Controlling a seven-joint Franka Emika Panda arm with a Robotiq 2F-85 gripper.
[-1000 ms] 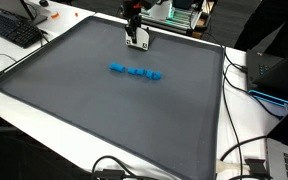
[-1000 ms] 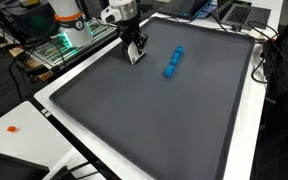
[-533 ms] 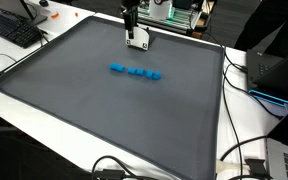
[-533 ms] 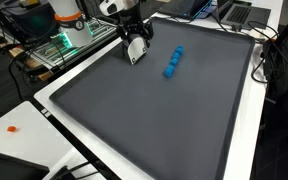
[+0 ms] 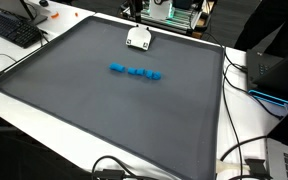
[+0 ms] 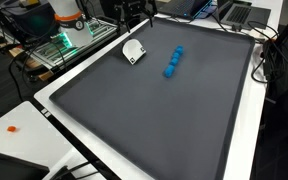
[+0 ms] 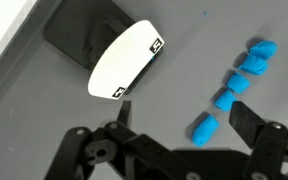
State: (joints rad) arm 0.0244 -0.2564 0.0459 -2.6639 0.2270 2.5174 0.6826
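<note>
One gripper: the gripper (image 7: 179, 112) has its jaws spread wide with nothing between them, hanging above the mat, on the white object's side of the blue blocks.
One white object: the white object (image 7: 124, 62) lies free on the mat, clear of the jaws and well apart from the blue blocks, toward the mat's far edge in an exterior view (image 5: 138, 38).
Long axis: in the wrist view it runs from lower left to upper right, a black marking at each end, roughly parallel to the line of the blue blocks.
Under it: a dark patch; shadow or base, I cannot tell.
Five blue blocks: the blue blocks (image 7: 238, 84) form one loose line, each touching or just beside the next; the last one lies a little apart, nearest the gripper.
One mat: the grey mat (image 5: 84, 115) carries the blue blocks about its middle.
Change: a second ago the jaws were down and narrow at the white object; now they are raised and open. The blue blocks have not moved.
</note>
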